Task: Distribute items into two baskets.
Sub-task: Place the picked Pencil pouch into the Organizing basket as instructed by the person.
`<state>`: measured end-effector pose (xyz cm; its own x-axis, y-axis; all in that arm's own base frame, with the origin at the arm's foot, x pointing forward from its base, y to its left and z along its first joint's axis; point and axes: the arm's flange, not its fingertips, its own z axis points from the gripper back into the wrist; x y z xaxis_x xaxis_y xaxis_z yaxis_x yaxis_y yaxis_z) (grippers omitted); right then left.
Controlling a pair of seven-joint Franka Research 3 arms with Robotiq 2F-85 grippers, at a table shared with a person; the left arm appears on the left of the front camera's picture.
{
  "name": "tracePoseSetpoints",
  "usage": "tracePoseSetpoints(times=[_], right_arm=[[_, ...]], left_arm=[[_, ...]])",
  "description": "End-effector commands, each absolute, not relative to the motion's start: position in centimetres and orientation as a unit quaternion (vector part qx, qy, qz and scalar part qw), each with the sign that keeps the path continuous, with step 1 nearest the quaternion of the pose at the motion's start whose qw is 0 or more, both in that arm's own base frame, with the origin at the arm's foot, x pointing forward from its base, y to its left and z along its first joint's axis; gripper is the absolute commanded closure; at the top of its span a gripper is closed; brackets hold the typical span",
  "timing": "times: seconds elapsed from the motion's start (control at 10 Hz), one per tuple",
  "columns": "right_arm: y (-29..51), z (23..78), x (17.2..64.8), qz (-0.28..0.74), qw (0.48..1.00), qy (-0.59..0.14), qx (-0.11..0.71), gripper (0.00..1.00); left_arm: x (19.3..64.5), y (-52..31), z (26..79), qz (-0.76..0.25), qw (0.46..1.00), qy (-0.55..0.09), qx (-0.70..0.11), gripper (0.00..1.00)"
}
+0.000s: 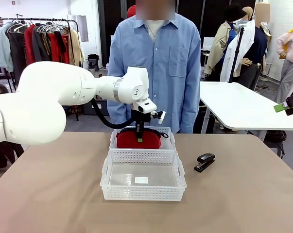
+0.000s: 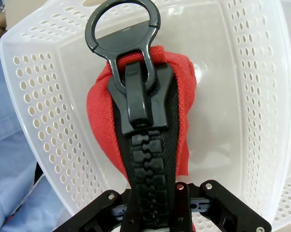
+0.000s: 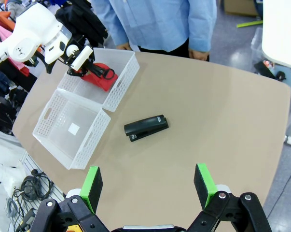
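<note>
Red pouch (image 1: 130, 141) in far basket (image 1: 168, 141) (seemingly resting), left claw (image 1: 138, 135) pinching its zipper (image 2: 148, 162), right claw (image 3: 147, 182) open

The left gripper (image 2: 157, 205) is clamped on the black zipper (image 2: 147, 145) of the red pouch (image 2: 99, 111), which sits inside a white perforated basket (image 2: 242, 96). A black pull ring (image 2: 90, 34) lies at the pouch's far end against the basket wall. A person's blue shirt (image 2: 10, 145) shows beyond the rim.
</note>
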<state>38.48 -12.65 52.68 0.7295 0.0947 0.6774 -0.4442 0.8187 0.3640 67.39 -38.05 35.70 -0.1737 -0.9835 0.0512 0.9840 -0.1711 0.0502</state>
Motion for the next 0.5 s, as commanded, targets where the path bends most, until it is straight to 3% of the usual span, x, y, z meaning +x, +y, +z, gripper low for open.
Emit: tracePoseSetpoints(times=[0.0,0.2,0.3,0.4], right_arm=[[-12.59,52.74,38.59,0.152,0.889,-0.341,0.266,0.00],[-12.59,52.74,38.59,0.152,0.889,-0.341,0.266,0.00],[-12.59,52.74,38.59,0.152,0.889,-0.341,0.266,0.00],[-12.59,52.74,38.59,0.152,0.889,-0.341,0.266,0.00]], left_arm=[[66.81,-37.49,35.91,-0.770,0.637,-0.038,-0.019,0.53],[66.76,-37.53,35.91,-0.771,0.635,-0.036,-0.024,0.13],[66.78,-37.45,35.92,-0.771,0.636,-0.035,-0.025,0.00],[66.72,-37.32,36.01,-0.771,0.635,-0.032,-0.028,0.00]])
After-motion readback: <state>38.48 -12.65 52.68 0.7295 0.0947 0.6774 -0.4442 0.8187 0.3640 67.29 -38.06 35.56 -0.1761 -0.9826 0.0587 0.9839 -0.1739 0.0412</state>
